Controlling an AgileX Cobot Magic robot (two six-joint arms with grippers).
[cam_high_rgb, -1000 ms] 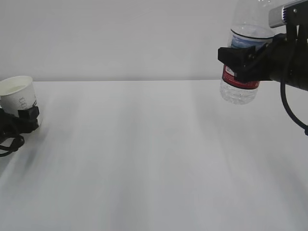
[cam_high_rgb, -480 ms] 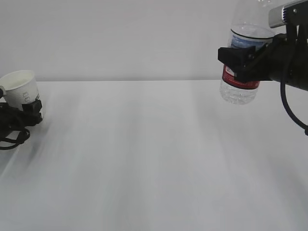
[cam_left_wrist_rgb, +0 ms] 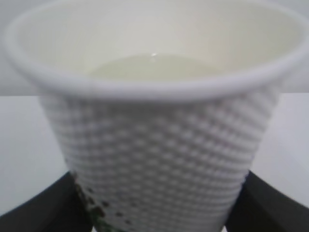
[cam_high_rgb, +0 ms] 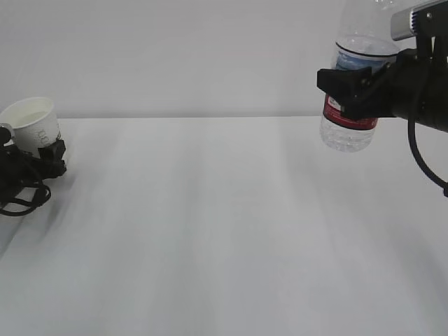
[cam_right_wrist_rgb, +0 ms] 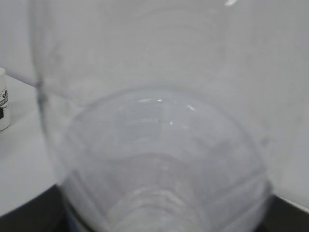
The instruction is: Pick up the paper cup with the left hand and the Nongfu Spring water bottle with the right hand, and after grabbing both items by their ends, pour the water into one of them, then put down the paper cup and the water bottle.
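Left hand [cam_high_rgb: 42,157] jaws clamp paper cup [cam_high_rgb: 35,124], upright, water [cam_left_wrist_rgb: 159,65] inside | right hand [cam_high_rgb: 350,87] jaws grip Nongfu Spring water bottle [cam_high_rgb: 353,91] upright above desk [cam_high_rgb: 224,224]

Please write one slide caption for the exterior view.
Left hand grips paper cup; right hand holds water bottle aloft.

The table [cam_high_rgb: 224,231] is being viewed by the exterior camera from high and front-on, facing the back wall [cam_high_rgb: 175,56]. The paper cup [cam_left_wrist_rgb: 154,130] is being framed very closely by the left wrist camera, the Nongfu Spring water bottle [cam_right_wrist_rgb: 159,145] by the right; both are being shared with the exterior view.
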